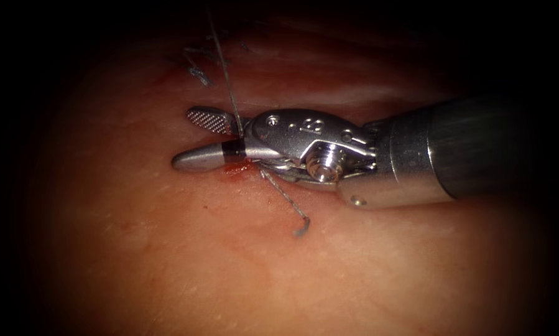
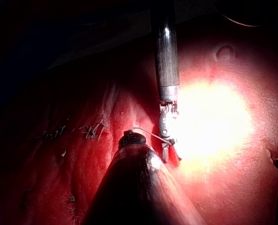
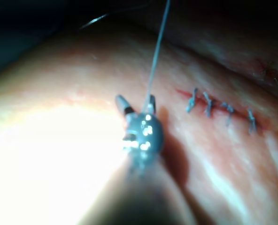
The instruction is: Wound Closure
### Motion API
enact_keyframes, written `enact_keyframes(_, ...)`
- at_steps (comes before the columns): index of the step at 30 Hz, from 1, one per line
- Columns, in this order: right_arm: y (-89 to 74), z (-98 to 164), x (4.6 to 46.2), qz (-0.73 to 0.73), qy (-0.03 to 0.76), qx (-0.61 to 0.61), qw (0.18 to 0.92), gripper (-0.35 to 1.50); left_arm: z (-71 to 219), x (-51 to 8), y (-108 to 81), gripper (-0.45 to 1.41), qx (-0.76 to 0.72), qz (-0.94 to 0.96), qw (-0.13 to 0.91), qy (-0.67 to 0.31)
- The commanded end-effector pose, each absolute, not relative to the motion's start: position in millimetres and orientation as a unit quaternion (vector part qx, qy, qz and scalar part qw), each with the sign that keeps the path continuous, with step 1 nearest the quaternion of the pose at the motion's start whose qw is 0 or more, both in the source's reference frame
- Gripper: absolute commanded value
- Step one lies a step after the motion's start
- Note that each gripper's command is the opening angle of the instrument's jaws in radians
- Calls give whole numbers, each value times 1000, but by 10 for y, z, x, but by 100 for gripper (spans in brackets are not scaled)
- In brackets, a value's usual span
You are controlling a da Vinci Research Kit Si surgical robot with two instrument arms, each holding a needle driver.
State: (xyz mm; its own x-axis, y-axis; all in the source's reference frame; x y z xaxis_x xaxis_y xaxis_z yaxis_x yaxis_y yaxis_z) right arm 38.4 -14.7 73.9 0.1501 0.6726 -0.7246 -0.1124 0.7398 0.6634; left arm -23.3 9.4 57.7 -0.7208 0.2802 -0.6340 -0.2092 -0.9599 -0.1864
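Over the tissue (image 1: 167, 261), right claw (image 1: 198, 140) spread wide, a taut strand of thread (image 1: 224, 68) passing between its jaws, ungripped. Cut thread end (image 1: 288, 205) lies just beside. Left claw's state cannot be told.

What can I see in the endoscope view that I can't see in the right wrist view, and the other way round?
The endoscope view gives you a short loose thread end lying on the tissue below the tool, and a spot of red fluid under the lower jaw. The right wrist view gives you a row of four stitches. Both share the right tool, jaws open and gripping nothing, with a long thread running up between them.
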Motion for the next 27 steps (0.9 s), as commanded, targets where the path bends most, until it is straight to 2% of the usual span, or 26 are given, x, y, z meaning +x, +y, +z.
enact_keyframes(1, -150, 742, 387, 266, 593, 244, 720, -35, 581, -238, 94, -45, -350, 926, 132, -50)
enact_keyframes(8, -145, 738, 380, 266, 594, 247, 718, -35, 582, -237, 94, -45, -351, 926, 131, -51)
enact_keyframes(9, -146, 738, 380, 263, 595, 247, 718, -28, 582, -236, 94, -45, -351, 926, 131, -51)
enact_keyframes(12, -147, 737, 381, 274, 594, 229, 721, 123, 583, -234, 96, -45, -351, 926, 130, -51)
enact_keyframes(13, -147, 737, 381, 277, 593, 225, 722, 135, 583, -233, 96, -45, -352, 926, 130, -52)
enact_keyframes(15, -148, 737, 376, 282, 592, 219, 723, 147, 583, -230, 98, -45, -352, 925, 129, -52)
enact_keyframes(27, -132, 725, 301, 284, 592, 222, 721, 147, 591, -208, 109, -45, -349, 927, 129, -43)
